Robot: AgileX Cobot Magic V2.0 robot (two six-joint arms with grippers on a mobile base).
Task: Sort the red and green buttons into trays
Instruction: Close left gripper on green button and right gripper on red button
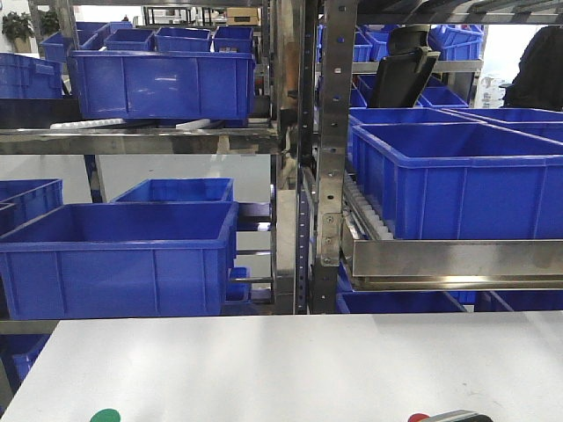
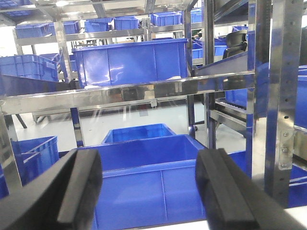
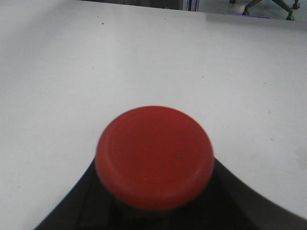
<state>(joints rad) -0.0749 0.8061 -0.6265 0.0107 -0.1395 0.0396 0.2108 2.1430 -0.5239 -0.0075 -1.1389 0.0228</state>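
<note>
The red button (image 3: 154, 155) fills the right wrist view, its round cap facing the camera above the white table (image 3: 144, 57). My right gripper (image 3: 154, 194) is shut on its dark body, and the black fingers (image 3: 72, 211) spread out on both sides below the cap. In the front view a sliver of red (image 1: 418, 418) shows at the bottom edge beside a grey part (image 1: 456, 415). A small green rounded shape (image 1: 104, 415) peeks in at the bottom left; I cannot tell if it is the green button. My left gripper (image 2: 148, 187) is open and empty, facing the shelves. The trays are out of view.
Steel racks (image 1: 330, 176) beyond the white table (image 1: 290, 360) hold deep blue crates: one low at the left (image 1: 119, 259), one upper left (image 1: 163, 83) and one at the right (image 1: 457, 180). The left wrist faces a blue crate (image 2: 153, 182) just past the table's far edge.
</note>
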